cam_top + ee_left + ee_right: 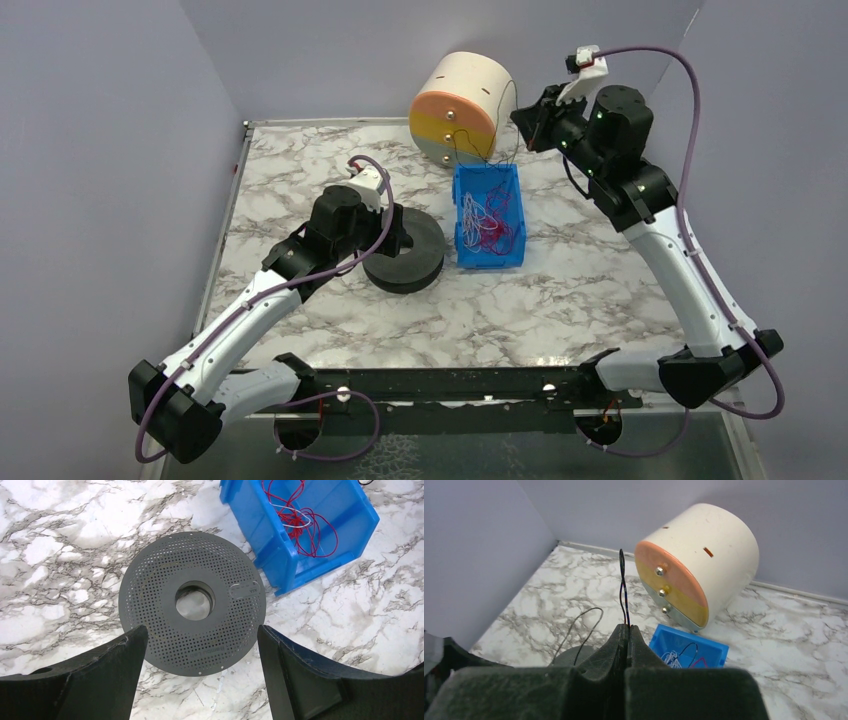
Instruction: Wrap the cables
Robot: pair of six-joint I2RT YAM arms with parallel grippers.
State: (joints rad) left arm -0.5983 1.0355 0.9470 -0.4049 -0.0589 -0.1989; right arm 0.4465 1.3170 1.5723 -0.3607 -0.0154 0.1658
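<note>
Right hand [628,628] clamped shut on a dark cable [623,582] near the far drum [714,545]; other cables [487,218] lay in the blue bin [490,262]. Left hand [200,630] gaped empty above the spool [150,595]. Steady tension would likely aid winding.

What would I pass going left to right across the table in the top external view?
dark perforated disc → blue bin holding loose cables → right gripper, shut on a dark cable. Left out: the left gripper, which overlaps the disc, and the cream drum, which overlaps the bin.
</note>
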